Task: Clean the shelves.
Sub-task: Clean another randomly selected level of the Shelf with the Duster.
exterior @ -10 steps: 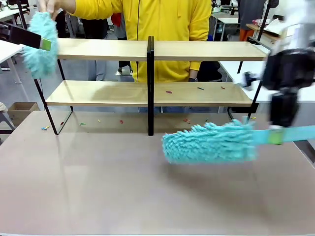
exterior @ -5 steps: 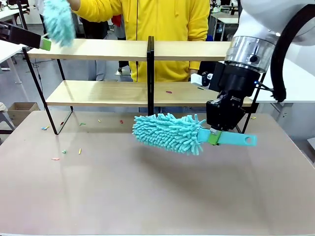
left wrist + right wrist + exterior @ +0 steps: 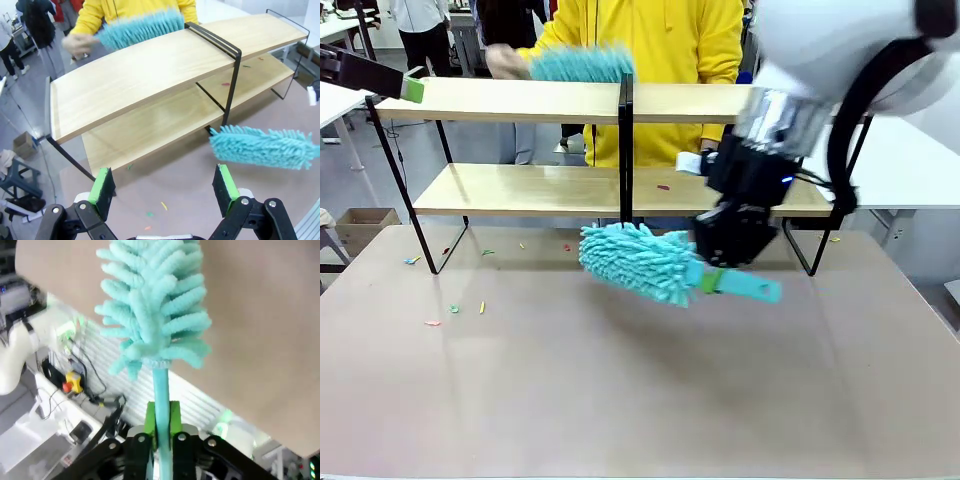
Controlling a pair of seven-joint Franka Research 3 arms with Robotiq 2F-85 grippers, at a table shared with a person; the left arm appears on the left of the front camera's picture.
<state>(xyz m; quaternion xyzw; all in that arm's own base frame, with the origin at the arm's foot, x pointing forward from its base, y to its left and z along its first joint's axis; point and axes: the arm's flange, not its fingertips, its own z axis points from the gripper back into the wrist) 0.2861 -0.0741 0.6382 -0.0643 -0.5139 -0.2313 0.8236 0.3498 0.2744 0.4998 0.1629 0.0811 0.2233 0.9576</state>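
Note:
The shelves [image 3: 520, 101], two light-wood boards on a black frame, stand across the far side of the table. My right gripper [image 3: 712, 279] is shut on the handle of a teal fluffy duster [image 3: 635, 262], held well above the table in front of the centre post. In the right wrist view the handle runs between the shut green pads [image 3: 150, 422] up to the duster head [image 3: 155, 315]. My left gripper [image 3: 164, 187] hangs open and empty, high off the left end of the shelves [image 3: 150, 70]. A person's hand [image 3: 505, 62] sweeps a second teal duster [image 3: 582, 65] along the top board.
Small coloured scraps [image 3: 452, 310] lie on the brown table at the left. More scraps [image 3: 663, 187] sit on the lower board. White tables [image 3: 910, 160] stand to the right, a cardboard box [image 3: 360, 225] on the floor at left.
My right arm has swung the duster leftward from the table's right side to the centre. The person's duster has moved from the left end onto the top board near the centre post.

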